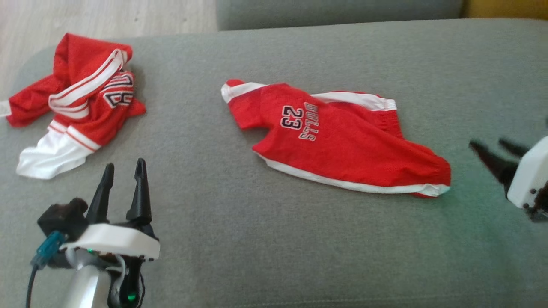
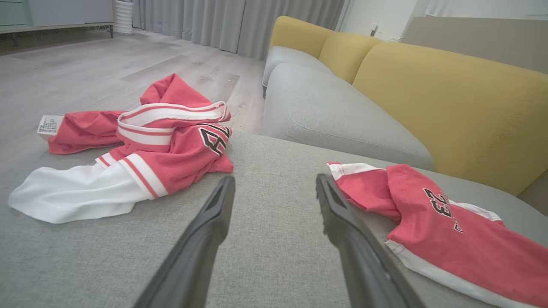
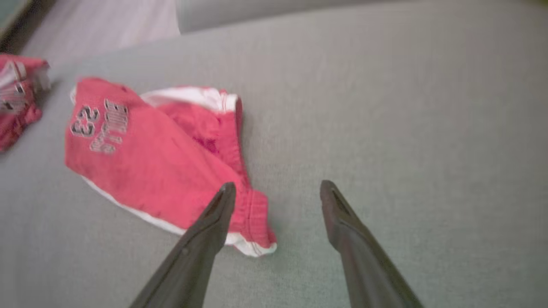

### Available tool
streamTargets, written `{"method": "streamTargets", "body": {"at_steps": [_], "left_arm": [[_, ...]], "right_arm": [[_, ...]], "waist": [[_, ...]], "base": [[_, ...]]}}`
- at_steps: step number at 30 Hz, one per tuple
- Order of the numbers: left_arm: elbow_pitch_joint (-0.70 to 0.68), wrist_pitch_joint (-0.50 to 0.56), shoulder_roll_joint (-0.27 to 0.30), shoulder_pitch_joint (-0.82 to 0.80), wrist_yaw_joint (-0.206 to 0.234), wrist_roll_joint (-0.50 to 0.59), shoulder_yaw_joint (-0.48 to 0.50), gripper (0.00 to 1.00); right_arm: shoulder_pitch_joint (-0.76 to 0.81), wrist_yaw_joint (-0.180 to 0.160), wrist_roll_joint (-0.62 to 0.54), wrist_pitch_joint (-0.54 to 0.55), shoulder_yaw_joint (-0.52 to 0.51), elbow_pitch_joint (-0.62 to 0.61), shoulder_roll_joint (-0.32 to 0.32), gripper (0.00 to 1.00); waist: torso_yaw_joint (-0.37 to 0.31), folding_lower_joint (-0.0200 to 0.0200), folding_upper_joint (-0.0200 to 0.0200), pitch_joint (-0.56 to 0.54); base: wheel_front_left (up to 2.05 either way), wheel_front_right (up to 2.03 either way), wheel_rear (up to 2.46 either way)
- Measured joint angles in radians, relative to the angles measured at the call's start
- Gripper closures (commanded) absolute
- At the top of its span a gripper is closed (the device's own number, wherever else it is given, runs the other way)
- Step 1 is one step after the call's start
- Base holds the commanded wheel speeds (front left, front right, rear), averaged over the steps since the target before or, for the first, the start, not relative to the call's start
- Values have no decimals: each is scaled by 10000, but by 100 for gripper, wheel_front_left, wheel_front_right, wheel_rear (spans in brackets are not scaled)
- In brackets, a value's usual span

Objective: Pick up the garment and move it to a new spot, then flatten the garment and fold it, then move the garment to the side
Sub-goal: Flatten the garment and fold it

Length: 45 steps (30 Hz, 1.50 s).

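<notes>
A red garment (image 1: 338,137) with white trim and the number 23 lies folded on the grey cushion (image 1: 274,239) at the middle; it shows too in the left wrist view (image 2: 454,239) and the right wrist view (image 3: 158,158). My right gripper (image 1: 492,147) stands open just right of the garment's right end, nothing between its fingers (image 3: 214,222). At the lower left my left gripper (image 1: 124,169) is open over bare cushion, well apart from the garment, fingers (image 2: 214,222) spread.
A second red and white garment (image 1: 77,98) lies crumpled at the cushion's far left corner (image 2: 141,141). Beyond the cushion are a grey sofa seat (image 2: 334,115) with yellow backrests (image 2: 449,98) and wood floor (image 2: 85,64).
</notes>
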Motion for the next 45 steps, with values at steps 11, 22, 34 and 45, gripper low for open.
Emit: {"method": "streamTargets", "body": {"at_steps": [11,22,34,45], "left_arm": [[-113,0,-40,293,-2,90,38,0],[-42,0,-86,380,-100,178,-54,0],[1969,2656,-46,-1944,-1124,-36,-2086,0],[4059,3384,828,-3791,-1152,-1216,-4755,0]], "right_arm": [[966,0,-1824,-7223,773,-1333,3003,0],[1293,0,-3047,-9425,1672,876,3294,0],[445,0,-2917,-9611,1948,1283,3156,0],[76,0,-2849,-9787,2265,1540,3118,0]], "waist": [[-516,0,0,-396],[-565,0,0,-538],[-939,0,0,136],[-1949,0,0,660]], "base": [[0,0,0],[0,0,0],[0,0,0],[0,0,0]]}}
